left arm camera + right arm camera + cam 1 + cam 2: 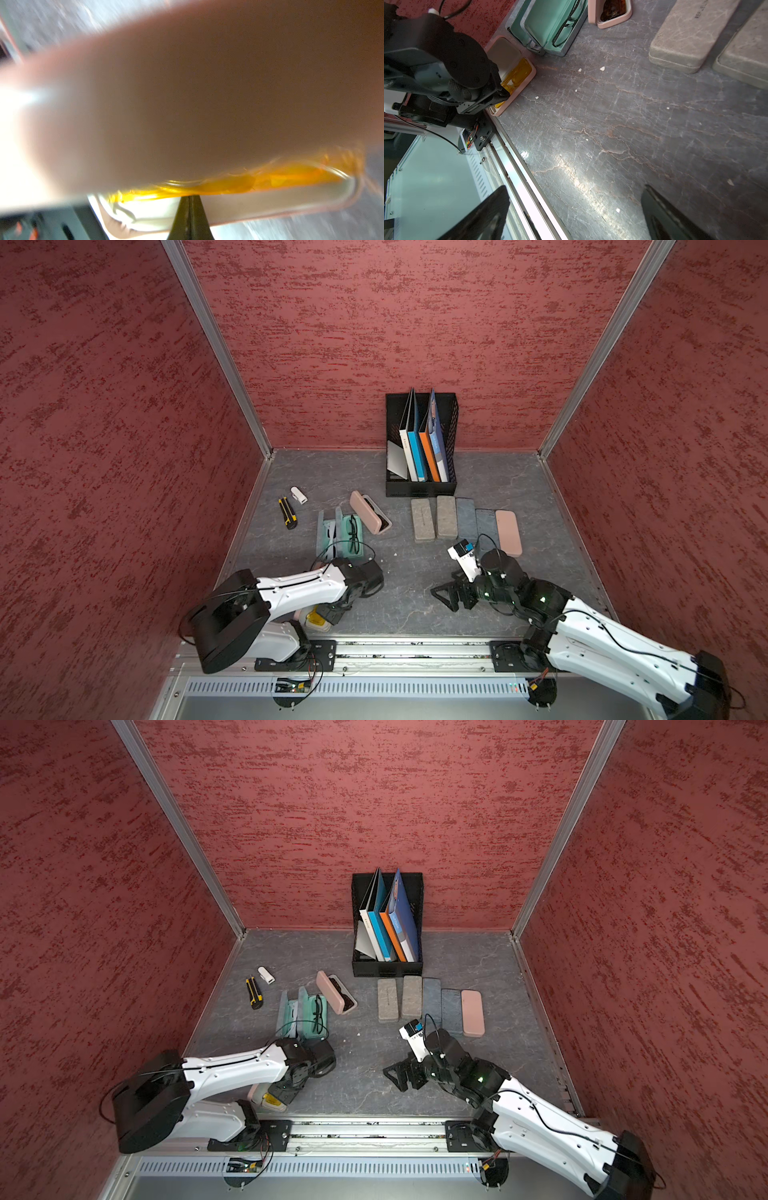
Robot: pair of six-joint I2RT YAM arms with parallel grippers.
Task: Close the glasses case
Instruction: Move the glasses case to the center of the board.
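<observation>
Right wrist view: pink glasses case (527,80) lies open at the table's (612,124) front left, lid raised, yellow glasses (517,75) inside. Its long axis runs from the front rail (519,166) toward the open teal case (542,22). Left gripper (505,95), pressed together, sits over its rail end. Right gripper (575,214) is spread wide above bare table, well apart

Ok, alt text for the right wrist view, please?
The shut left gripper has its tip at an open pink glasses case holding yellow glasses, by the table's front edge. Also in view: an open teal case with dark glasses, another open pink case and two closed grey cases; the right gripper is open.
</observation>
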